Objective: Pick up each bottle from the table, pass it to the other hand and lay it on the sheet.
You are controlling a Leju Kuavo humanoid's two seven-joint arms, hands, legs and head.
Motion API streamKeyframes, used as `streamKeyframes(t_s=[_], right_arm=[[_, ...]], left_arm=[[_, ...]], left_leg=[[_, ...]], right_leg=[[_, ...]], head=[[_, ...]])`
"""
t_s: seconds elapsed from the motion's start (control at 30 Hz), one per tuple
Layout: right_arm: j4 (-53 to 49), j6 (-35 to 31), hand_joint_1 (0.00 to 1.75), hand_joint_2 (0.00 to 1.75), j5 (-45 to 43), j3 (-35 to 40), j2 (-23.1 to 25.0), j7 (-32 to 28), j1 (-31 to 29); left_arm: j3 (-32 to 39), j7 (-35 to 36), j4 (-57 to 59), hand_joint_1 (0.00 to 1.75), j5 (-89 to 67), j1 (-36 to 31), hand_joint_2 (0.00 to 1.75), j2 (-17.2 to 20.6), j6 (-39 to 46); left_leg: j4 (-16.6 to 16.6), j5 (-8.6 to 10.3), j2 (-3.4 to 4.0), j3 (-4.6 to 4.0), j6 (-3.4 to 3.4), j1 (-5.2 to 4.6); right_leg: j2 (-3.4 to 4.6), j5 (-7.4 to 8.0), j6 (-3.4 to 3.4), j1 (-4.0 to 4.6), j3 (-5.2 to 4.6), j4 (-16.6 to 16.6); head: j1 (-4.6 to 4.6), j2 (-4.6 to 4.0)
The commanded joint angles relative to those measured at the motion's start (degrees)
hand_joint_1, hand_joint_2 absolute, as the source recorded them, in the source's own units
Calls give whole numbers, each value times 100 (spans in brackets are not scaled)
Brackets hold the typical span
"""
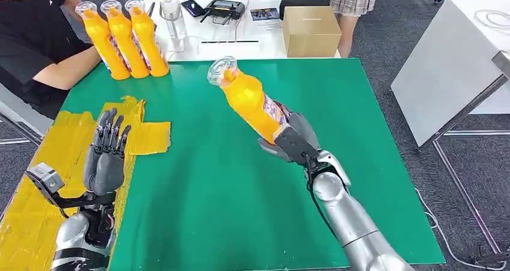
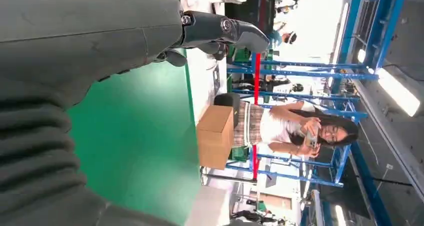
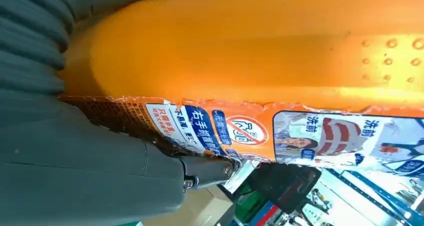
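Green table [image 1: 240,181], with the yellow sheet [image 1: 36,205] covering its left edge. Right hand [image 1: 293,140] above the table's centre, fingers wrapped round the base of an orange bottle [image 1: 248,100] tilted cap-away. Left hand [image 1: 105,157] over the sheet, fingers straight, slightly apart, holding nothing. Three more orange bottles [image 1: 125,39] lean at the far left corner beside a seated person's forearm [image 1: 66,70]. Cardboard box [image 1: 311,30] on the white table [image 1: 240,42] behind.
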Motion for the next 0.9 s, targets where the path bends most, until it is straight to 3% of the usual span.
streamKeyframes(t_s=[0.03,0.1,0.33,0.9], right_arm=[[1649,-212,175,175,299,975,1434,83,-793],[1936,-367,175,175,216,1206,1599,70,-902],[2025,-278,175,175,178,1445,1582,80,-937],[2287,-328,175,175,183,1716,1663,81,-939]], left_arm=[[-551,306,567,0,-2,-659,175,-392,54],[-712,274,630,0,62,-723,175,-343,200],[-726,276,639,0,148,-727,175,-267,221],[-874,309,644,0,174,-738,175,-282,213]], left_leg=[[2,3,-18,-3,3,1],[4,-3,36,-1,-4,1],[-4,4,-2,-1,-3,7],[-1,3,-4,-16,-4,3]], right_leg=[[-16,0,1,2,6,-3],[39,6,-7,2,-14,13],[-2,-1,-1,7,-6,1],[-3,-2,-3,4,-16,2]], head=[[0,0],[2,0],[0,0],[2,0]])
